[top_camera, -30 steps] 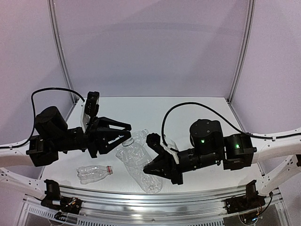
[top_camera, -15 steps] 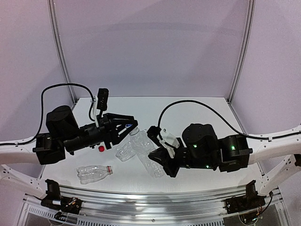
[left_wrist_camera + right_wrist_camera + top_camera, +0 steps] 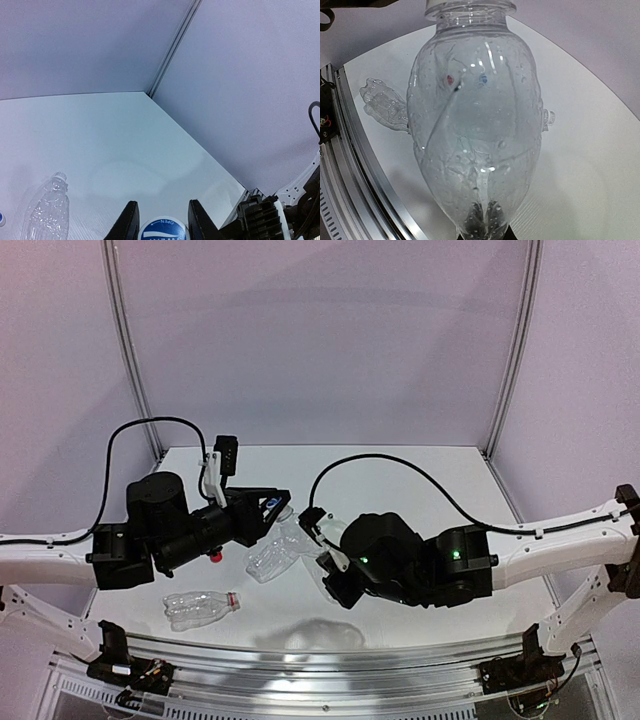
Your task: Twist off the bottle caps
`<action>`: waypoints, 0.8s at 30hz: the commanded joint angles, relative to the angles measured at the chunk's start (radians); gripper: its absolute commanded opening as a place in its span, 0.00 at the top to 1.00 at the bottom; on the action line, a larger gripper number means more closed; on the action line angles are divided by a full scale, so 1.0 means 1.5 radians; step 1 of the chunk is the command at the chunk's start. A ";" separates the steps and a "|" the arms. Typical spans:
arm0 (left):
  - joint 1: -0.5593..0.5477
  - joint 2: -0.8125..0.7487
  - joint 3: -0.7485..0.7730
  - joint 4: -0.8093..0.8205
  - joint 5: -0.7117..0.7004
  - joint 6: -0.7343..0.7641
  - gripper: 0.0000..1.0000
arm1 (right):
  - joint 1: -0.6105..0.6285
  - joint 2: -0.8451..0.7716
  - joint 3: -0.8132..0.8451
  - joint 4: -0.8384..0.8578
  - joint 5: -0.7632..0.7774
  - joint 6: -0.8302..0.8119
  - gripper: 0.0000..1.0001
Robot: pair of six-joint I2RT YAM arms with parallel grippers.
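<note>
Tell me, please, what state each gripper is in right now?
Left gripper: closed on the blue-and-white cap of the large bottle.
Right gripper: closed on the large bottle's body.

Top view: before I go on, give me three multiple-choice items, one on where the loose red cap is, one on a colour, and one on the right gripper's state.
1. Where is the red cap?
A. loose on the table, under the left arm
B. screwed on a bottle
C. between closed fingers

2. What colour is the neck ring on the small bottle nearest the front rail?
A. blue
B. red
C. green

3. How is the right gripper?
A. open over the table
B. shut on the red cap
C. shut on the body of the large bottle

Answers:
1 A: it lies alone on the white surface.
2 B: a red band shows at its neck.
3 C: the right wrist view shows the body clamped, while the left gripper is shut on its blue-and-white cap.
</note>
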 commanded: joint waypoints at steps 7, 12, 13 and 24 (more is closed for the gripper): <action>0.010 -0.038 -0.013 -0.019 -0.010 -0.045 0.84 | -0.008 0.015 0.020 -0.040 0.085 0.037 1.00; 0.032 -0.068 -0.033 -0.014 0.015 -0.062 0.84 | -0.008 0.022 0.025 -0.046 0.083 0.038 1.00; 0.035 -0.073 -0.037 -0.012 0.020 -0.065 0.84 | -0.008 0.025 0.025 -0.046 0.081 0.037 1.00; 0.061 -0.131 -0.061 -0.027 0.021 -0.064 0.84 | -0.008 0.046 0.041 -0.061 0.086 0.036 1.00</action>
